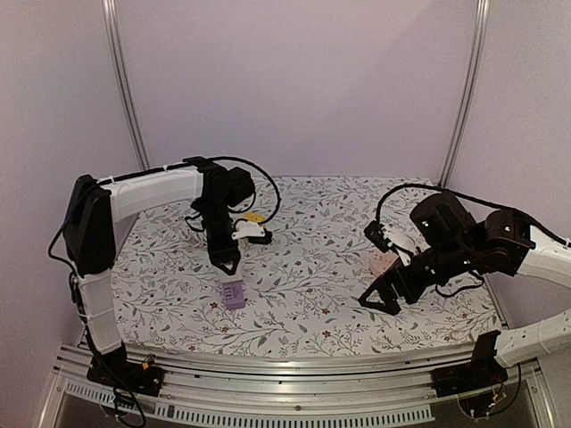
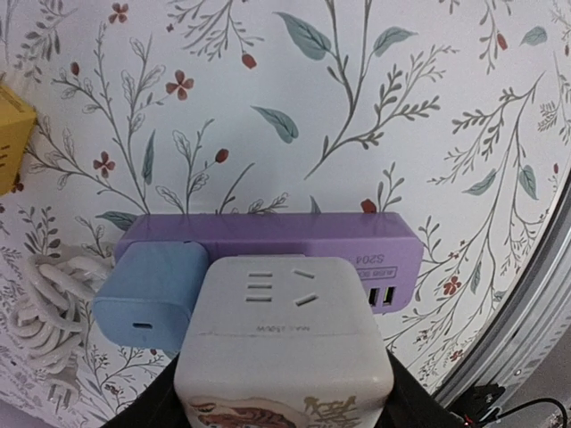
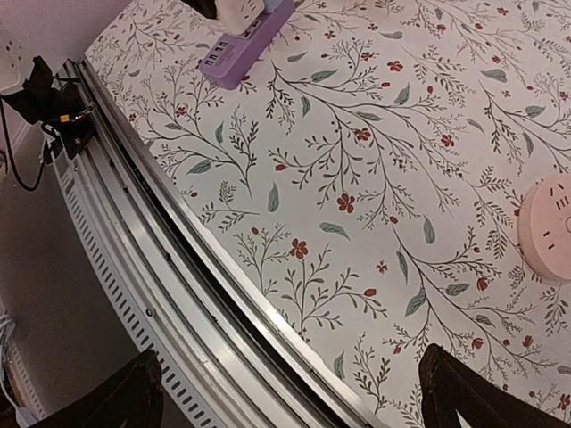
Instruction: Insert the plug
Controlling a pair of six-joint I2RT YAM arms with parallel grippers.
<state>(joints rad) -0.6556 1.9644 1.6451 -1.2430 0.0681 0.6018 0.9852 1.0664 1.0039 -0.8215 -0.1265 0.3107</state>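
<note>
Left gripper [image 1: 228, 267]: jaws partly closed on the white plastic cube plug [image 2: 285, 330], dark fingers [image 2: 412, 401] clamping its lower sides at the bottom of the left wrist view.

Plug location: lower centre of that view, its far end against the purple plastic power strip [image 2: 268, 236]. It sits just beside a pale blue charger block [image 2: 147, 299] already in the strip. Pins are hidden, so I cannot tell how deep it is seated.

Right gripper [image 1: 378, 301]: spread wide, holding nothing, over the floral table cover [image 3: 357, 178] at right. A round pinkish-white socket [image 3: 549, 227] is near it.

Handling, as judged:
- Plug is a rigid, light, hard shell with smooth faces, so it could slip or twist under push.
- Grip on the flat opposite sides, low on the body, looks right.
- Strip is light and unanchored and may slide, so push straight along the pins.
- Little clearance to the blue block.

White coiled cable [image 2: 40, 325] lies at lower left.
</note>
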